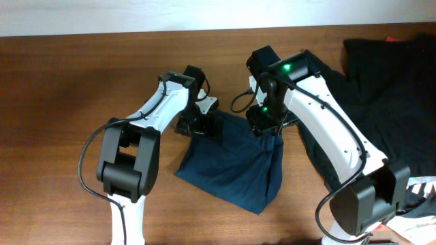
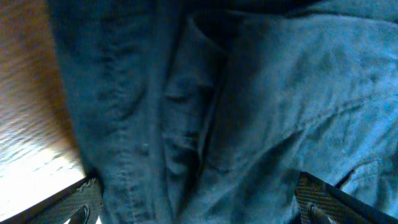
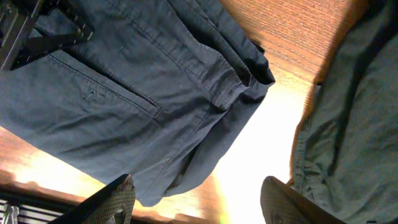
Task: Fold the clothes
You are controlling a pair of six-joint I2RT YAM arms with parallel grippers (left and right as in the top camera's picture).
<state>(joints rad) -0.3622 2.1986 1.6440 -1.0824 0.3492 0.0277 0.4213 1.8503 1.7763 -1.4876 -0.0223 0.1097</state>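
Note:
The navy blue garment (image 1: 235, 163) lies folded in a rough square in the middle of the table. My left gripper (image 1: 201, 122) is at its far left corner. In the left wrist view its jaws (image 2: 199, 208) are wide open, with the navy fabric (image 2: 249, 112) filling the space between the fingers. My right gripper (image 1: 266, 126) is at the garment's far right corner. In the right wrist view its jaws (image 3: 202, 202) are open, with bare table between them. The navy garment's edge (image 3: 143, 106) hangs next to the left finger. Black clothes (image 1: 388, 82) lie piled at the right.
The wooden table (image 1: 68, 102) shows bare wood at the left. The black pile reaches close to my right arm and shows as dark fabric (image 3: 348, 124) beside the right finger. A white patterned item (image 1: 419, 190) lies at the right front edge.

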